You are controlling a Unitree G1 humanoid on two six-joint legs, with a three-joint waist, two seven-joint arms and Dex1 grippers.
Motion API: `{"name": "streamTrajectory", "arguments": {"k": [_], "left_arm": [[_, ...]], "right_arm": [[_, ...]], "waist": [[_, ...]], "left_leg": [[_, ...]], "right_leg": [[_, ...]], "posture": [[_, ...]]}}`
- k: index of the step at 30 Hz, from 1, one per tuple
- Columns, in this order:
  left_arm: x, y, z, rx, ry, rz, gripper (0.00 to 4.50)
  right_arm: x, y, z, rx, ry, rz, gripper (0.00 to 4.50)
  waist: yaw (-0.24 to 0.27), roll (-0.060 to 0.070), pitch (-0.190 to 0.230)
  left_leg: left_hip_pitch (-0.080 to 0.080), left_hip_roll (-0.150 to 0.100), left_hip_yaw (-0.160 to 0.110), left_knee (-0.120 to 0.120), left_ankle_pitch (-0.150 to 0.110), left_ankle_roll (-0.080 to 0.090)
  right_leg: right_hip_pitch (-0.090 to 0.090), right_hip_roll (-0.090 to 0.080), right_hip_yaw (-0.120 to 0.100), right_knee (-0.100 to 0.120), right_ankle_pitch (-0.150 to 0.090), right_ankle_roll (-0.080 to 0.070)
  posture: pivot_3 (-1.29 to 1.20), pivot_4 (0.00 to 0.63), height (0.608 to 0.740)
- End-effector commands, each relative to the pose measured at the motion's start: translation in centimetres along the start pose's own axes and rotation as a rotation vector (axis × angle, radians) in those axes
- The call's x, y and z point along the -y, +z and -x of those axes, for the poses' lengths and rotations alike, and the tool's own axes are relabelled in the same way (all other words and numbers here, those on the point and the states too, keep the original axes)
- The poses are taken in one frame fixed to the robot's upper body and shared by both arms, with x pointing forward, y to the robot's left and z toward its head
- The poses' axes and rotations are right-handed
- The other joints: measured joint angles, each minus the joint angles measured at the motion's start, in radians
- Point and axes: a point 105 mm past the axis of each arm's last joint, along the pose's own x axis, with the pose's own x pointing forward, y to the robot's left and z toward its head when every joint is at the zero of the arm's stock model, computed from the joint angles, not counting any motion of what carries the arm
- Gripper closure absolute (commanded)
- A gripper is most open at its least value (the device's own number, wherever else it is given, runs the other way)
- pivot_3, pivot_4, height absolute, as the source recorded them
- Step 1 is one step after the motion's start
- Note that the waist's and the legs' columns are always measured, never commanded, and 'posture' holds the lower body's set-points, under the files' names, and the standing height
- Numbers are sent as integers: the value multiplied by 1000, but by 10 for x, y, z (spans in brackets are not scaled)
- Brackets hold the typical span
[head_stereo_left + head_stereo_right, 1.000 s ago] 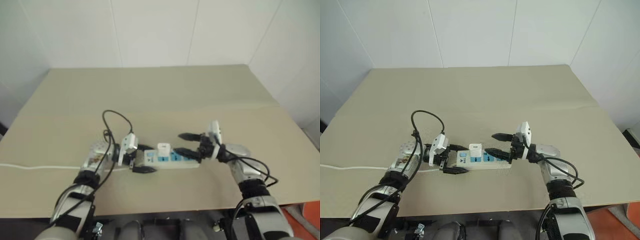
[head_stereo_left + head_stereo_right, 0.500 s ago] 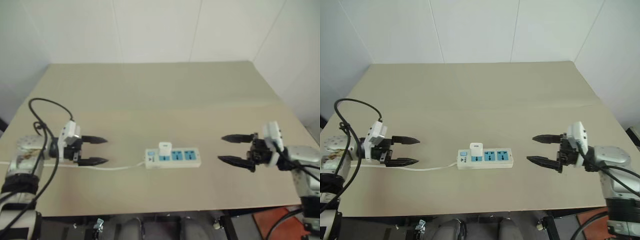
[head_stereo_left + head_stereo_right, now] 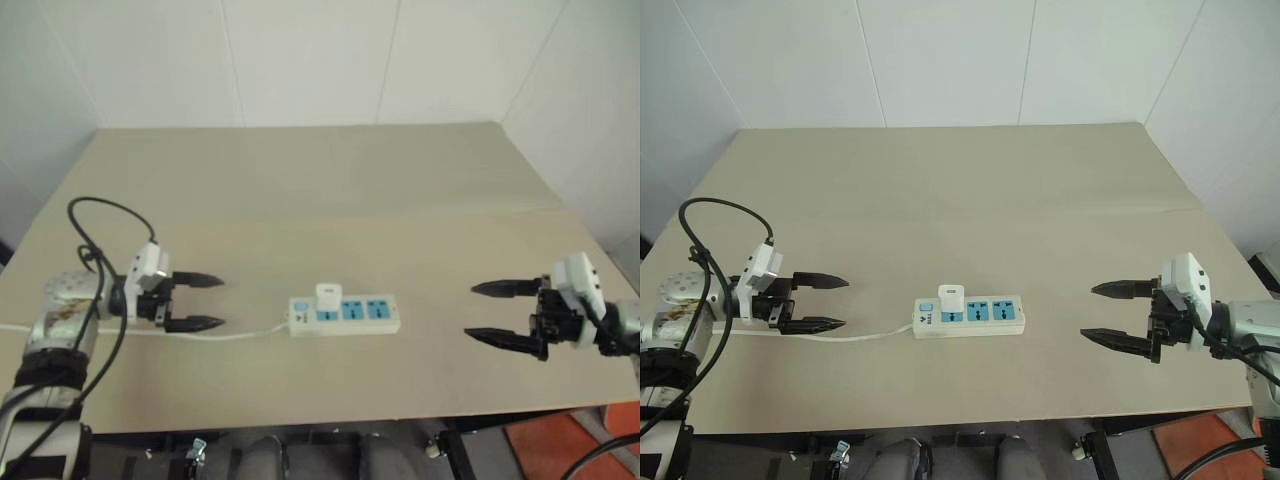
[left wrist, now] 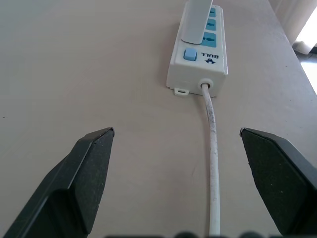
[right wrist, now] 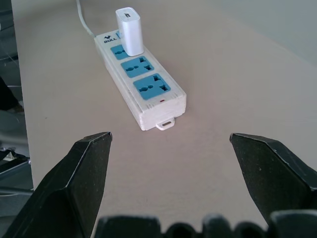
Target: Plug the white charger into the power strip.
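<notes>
On the left, the left gripper [image 3: 818, 303] hovers over the table [image 3: 960, 190] with its two black fingers spread wide and nothing between them; a second ago it sat right against the near end of the power strip [image 3: 970, 316], and it has since pulled well away toward the table's left edge. The thin white cord [image 3: 870, 335] runs from the strip's left end along the tabletop and passes under that gripper, on toward the left edge.

In the middle, the power strip lies flat, lengthwise across the table, where it was before. The white charger [image 3: 952, 297] stands upright in the leftmost of the three blue sockets (next to the small blue switch), and the other two sockets are bare. Neither gripper touches strip or charger.

On the right, the right gripper [image 3: 1113, 312] is likewise released, fingers far apart and pointing back toward the strip. A second ago its fingertips were at the strip's middle; it has drawn back to the table's right edge.

The table is a plain beige board with a faint seam running across its right half. White panelled walls stand behind it and along both sides, and orange floor [image 3: 1220, 440] shows at the lower right corner.
</notes>
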Motion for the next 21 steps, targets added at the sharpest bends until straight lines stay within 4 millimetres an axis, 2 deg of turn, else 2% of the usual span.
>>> {"name": "streamTrajectory", "arguments": {"k": [1, 10, 13, 21], "left_arm": [[-5, 12, 3, 11, 9, -42, 51], [-4, 15, -3, 17, -13, -34, 51], [-4, 15, -3, 16, -11, -36, 51], [-3, 17, -2, 21, -13, -40, 51]], "right_arm": [[-6, 19, 12, -2, 33, -67, 0], [-11, 28, 16, -16, 40, -238, 0], [-13, 21, 14, -54, 29, -294, 0], [-15, 24, 15, -40, -4, -224, 0]], "waist": [[0, 0, 0], [0, 0, 0], [0, 0, 0], [1, 0, 0]], "left_leg": [[0, 0, 0, 0, 0, 0], [0, 0, -1, 1, 0, 0], [0, 0, -1, 1, 0, 0], [0, 0, -1, 3, 0, 0]], "right_leg": [[0, 0, 0, 0, 0, 0], [1, 0, 0, 0, 0, 0], [1, 0, 0, 0, 0, 0], [1, 0, 0, 0, 0, 1]], "posture": [[0, 150, 740], [0, 150, 740], [0, 150, 740], [0, 150, 740]]}}
